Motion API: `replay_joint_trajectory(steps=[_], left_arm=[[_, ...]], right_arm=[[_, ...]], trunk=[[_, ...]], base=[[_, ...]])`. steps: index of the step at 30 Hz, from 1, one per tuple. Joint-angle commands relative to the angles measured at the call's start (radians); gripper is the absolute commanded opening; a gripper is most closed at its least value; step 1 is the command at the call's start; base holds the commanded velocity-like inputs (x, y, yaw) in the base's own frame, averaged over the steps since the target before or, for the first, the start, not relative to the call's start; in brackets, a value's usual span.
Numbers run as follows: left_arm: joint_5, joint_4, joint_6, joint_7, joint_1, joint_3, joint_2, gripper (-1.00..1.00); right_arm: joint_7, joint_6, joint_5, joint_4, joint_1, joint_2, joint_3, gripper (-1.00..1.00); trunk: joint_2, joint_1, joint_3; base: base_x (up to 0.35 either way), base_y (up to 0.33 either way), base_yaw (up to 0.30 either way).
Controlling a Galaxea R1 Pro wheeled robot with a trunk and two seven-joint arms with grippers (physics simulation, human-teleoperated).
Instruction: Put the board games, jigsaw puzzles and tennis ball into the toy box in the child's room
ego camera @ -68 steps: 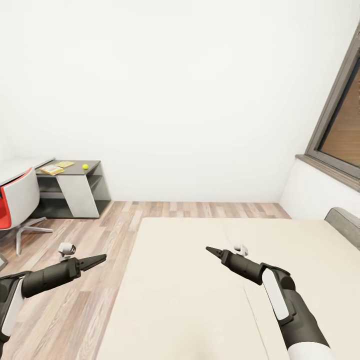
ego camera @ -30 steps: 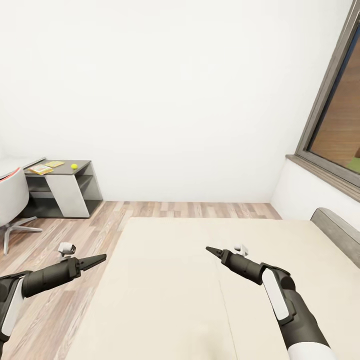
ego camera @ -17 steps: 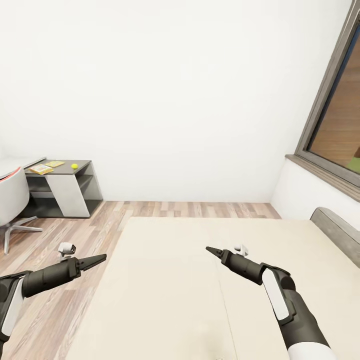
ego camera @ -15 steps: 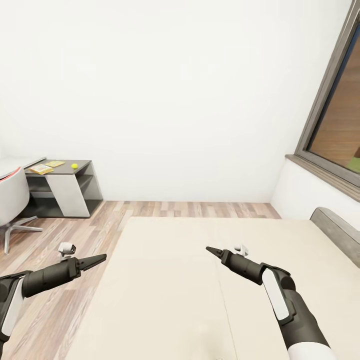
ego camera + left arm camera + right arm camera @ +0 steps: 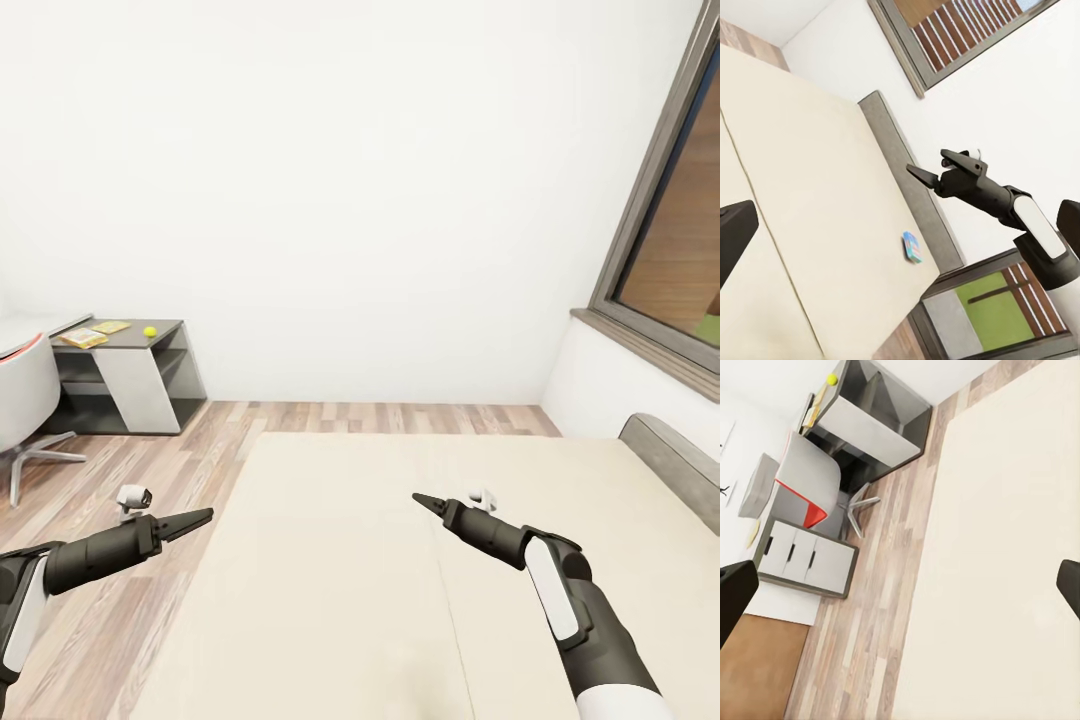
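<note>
A: What has changed over the last couple of seconds?

B: The whole head view has swung a little to the right and then settled. The bench has slid toward the left edge and more of the window shows. That is the camera turning, not the things moving. In the last half second nothing has shifted, so I judge the robot has stopped to look over the bed.

A: And the fingers?

B: The left fingers are wide open over the wood floor. The right fingers are likewise apart, over the mattress. Both are empty. From the left wrist, the right fingers also look open.

A: Where are the toys relative to them?

B: The tennis ball sits on the dark top of the bench, far ahead of the left fingers, with two flat yellowish items just beside it; too small to name. From the left wrist a small blue board game lies on the bed near its grey headboard, beyond and below the right fingers, well apart from them.

A: So what follows?

B: Probably a reach toward that blue box; nothing is collected yet, as far as I can tell.
</note>
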Motion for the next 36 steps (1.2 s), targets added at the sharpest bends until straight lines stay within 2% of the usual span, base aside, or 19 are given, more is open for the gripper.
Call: replay_joint_trajectory(steps=[1,10,20,36], left_arm=[[0.001,0.0,0.01,-0.002,-0.001,0.0,0.0,1.0],[0.001,0.0,0.01,-0.002,-0.001,0.0,0.0,1.0],[0.001,0.0,0.009,-0.002,-0.001,0.0,0.0,1.0],[0.001,0.0,0.009,-0.002,-0.001,0.0,0.0,1.0]], right_arm=[[0.002,0.006,-0.002,0.0,-0.001,0.0,-0.002,1.0],[0.004,0.006,-0.002,-0.001,-0.001,-0.002,-0.002,1.0],[0.004,0.006,-0.002,-0.001,-0.001,-0.002,-0.002,1.0],[0.005,0.006,-0.001,-0.001,0.0,-0.002,-0.002,1.0]], trunk=[[-0.002,0.001,-0.002],[-0.002,0.001,-0.002],[-0.002,0.001,-0.002],[-0.002,0.001,0.002]], base=[[-0.026,0.0,0.0],[-0.008,-0.015,0.0],[0.0,-0.212,0.0],[0.0,-0.08,-0.046]])
